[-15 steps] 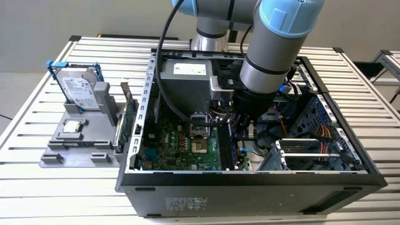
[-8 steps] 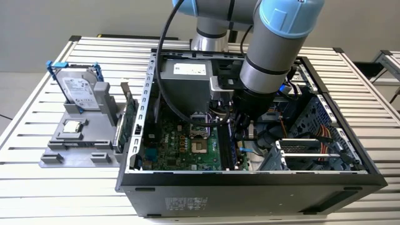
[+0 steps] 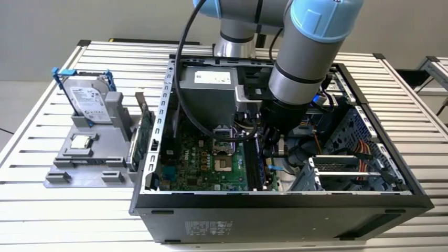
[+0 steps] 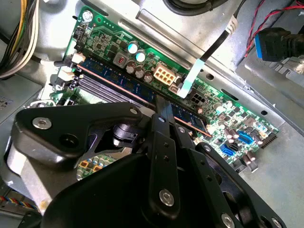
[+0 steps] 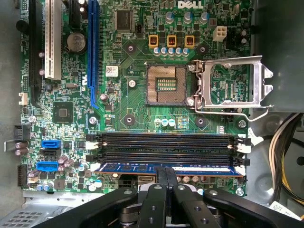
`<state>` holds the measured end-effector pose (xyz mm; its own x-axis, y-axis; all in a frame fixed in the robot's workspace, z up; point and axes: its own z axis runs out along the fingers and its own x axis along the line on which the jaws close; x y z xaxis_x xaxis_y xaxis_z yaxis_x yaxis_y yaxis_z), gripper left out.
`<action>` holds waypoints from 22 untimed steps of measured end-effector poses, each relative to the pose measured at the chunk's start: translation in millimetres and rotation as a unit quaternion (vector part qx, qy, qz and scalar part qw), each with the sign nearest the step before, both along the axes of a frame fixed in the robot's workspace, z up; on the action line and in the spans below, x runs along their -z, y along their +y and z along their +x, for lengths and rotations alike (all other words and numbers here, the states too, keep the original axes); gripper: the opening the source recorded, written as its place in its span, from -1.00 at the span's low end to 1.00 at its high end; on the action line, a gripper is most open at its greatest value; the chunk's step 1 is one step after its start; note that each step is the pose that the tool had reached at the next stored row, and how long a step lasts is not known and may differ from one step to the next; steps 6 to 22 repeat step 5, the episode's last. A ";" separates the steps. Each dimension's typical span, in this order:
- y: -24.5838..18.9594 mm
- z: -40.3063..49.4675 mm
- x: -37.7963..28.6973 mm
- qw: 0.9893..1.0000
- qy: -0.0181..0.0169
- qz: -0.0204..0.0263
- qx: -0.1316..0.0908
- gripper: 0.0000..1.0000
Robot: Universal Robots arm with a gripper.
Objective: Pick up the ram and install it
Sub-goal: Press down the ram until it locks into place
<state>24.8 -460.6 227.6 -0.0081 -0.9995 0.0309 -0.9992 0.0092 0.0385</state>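
Tool (image 5: 166, 178) clamped on the ram (image 5: 142, 167), seated over the outermost slot (image 5: 166, 159): best pressed straight down, level, until both end latches (image 5: 242, 161) snap.

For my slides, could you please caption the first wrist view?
Gripper pressing the ram into a motherboard slot.

White logo lettering on motherboard (image 5: 142, 109), top edge. Small white sticker (image 5: 110, 71) beside blue slot: print too small. Ram (image 5: 142, 167) label: unreadable. Printed labels on hard drive (image 3: 89, 100), power supply (image 3: 212, 77), case front (image 3: 210, 228): illegible.
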 end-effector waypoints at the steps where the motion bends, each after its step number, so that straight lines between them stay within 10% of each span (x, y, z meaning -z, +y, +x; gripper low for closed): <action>1: 0.0 0.0 0.0 1.000 0.000 0.000 0.000 -1.00; 22: 0.0 0.0 0.0 1.000 0.000 0.000 0.000 -1.00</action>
